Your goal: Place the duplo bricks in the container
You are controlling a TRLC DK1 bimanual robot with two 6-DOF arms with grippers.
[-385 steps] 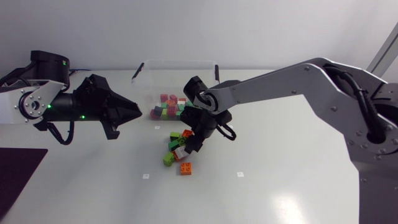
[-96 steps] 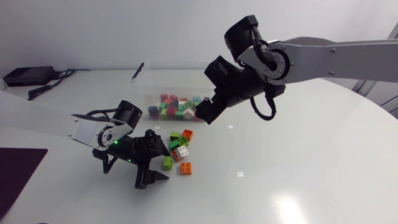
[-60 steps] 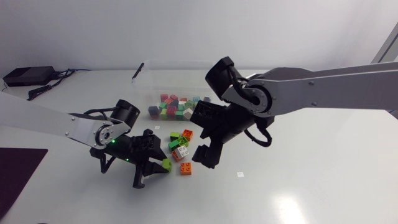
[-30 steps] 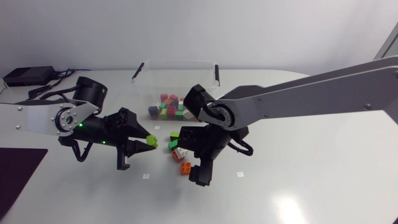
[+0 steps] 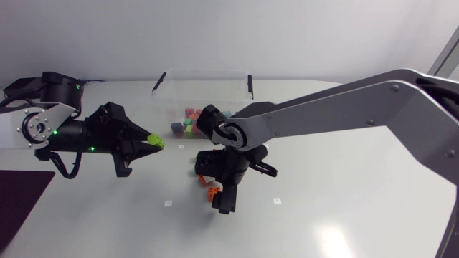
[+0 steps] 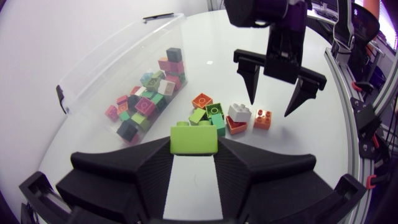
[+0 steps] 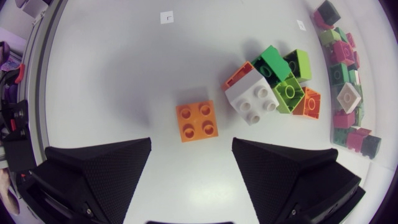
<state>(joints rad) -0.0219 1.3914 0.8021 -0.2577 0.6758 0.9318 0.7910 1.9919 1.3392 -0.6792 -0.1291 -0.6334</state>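
Note:
My left gripper [image 5: 148,142] is shut on a lime green brick [image 5: 155,141], held off the table to the left of the clear container [image 5: 166,80]. The left wrist view shows that brick [image 6: 194,138] pinched between the fingers. A small pile of loose bricks [image 7: 273,84] lies in front of the container, and an orange brick [image 7: 196,121] sits apart from it. My right gripper [image 7: 191,148] hangs open just above the orange brick [image 5: 213,191], one finger on each side. Several coloured bricks [image 6: 146,102] lie inside the container.
The container's black clips [image 5: 249,82] stick up at its ends. A dark mat [image 5: 21,193] lies at the front left table edge. Small white markers [image 5: 277,201] dot the table near the pile.
My left gripper has carried the lime brick up and to the left, away from the pile. My right arm swung down from the container to the orange brick, its fingers open wide.

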